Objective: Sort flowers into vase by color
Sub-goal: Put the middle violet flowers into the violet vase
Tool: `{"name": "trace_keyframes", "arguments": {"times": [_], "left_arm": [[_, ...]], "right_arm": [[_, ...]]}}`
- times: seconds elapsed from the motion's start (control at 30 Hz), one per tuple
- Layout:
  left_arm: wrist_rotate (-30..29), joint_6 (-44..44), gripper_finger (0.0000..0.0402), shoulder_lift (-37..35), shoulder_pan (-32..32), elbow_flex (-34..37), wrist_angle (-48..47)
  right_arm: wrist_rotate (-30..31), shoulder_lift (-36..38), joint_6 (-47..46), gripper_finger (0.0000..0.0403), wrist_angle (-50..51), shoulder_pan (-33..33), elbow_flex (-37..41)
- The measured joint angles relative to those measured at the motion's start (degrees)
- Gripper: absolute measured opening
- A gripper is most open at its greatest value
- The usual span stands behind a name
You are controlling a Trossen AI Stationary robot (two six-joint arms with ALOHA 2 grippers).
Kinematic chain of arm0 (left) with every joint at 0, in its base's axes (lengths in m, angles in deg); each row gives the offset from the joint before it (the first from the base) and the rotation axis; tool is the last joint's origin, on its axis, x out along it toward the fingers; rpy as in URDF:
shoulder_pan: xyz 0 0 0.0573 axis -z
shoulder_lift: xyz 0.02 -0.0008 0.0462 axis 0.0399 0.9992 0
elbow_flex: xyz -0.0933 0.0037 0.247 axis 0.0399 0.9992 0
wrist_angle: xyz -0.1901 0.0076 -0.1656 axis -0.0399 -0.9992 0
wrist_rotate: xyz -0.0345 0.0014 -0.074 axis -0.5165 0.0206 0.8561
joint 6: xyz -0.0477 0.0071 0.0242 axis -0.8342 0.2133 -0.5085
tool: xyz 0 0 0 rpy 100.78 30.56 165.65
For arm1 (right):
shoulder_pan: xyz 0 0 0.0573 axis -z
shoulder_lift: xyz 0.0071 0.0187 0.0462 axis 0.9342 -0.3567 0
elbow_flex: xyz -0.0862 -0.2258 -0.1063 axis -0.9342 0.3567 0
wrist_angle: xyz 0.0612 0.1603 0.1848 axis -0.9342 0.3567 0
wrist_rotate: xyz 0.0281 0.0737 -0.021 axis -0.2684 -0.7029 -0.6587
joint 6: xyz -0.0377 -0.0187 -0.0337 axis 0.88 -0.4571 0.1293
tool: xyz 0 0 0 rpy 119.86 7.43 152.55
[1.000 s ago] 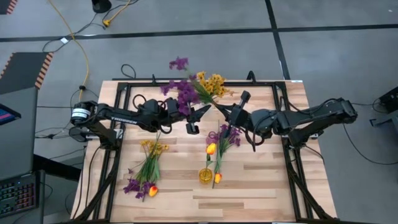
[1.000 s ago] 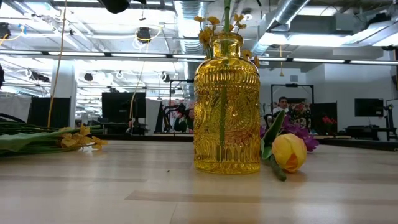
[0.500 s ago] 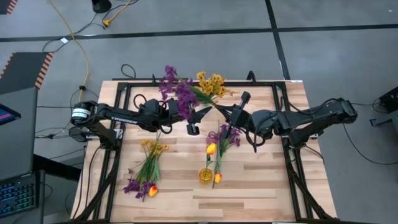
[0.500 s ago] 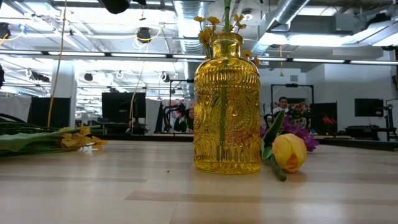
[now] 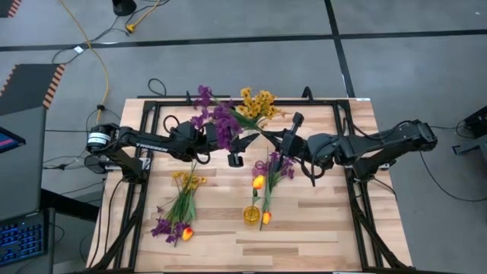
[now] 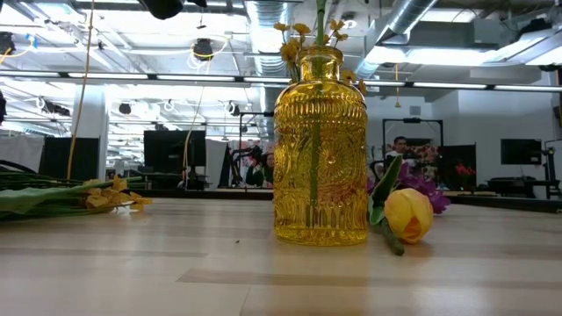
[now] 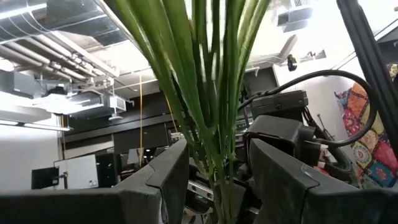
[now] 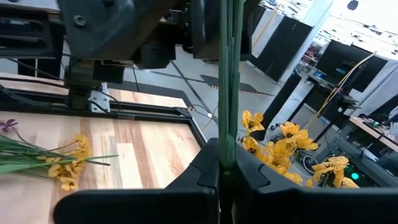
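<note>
Wooden table (image 5: 319, 221) is carrying a yellow glass vase (image 5: 251, 215) near its front edge. Left of the vase, a loose bunch of flowers (image 5: 180, 207) is lying flat. Behind the vase, the left gripper (image 5: 233, 147) is holding purple blossoms (image 5: 214, 118) by their stems, jaws part open around them; the right gripper (image 5: 288, 131) is clamping yellow clustered blooms (image 5: 257, 103). Just right of the vase, tulips (image 5: 262, 198) are resting.

A wooden table (image 5: 319, 221) carries a yellow vase (image 5: 251, 215) and two flower bunches (image 5: 179, 209) (image 5: 270, 179).
</note>
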Motion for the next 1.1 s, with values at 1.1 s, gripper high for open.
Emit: {"name": "trace_keyframes", "arguments": {"times": [1.1], "left_arm": [[-1.49,-0.45,0.0009,0.00,0.02,0.04,-0.08]], "right_arm": [[-0.22,0.00,-1.06,0.0056,-0.04,0.02,0.00]]}}
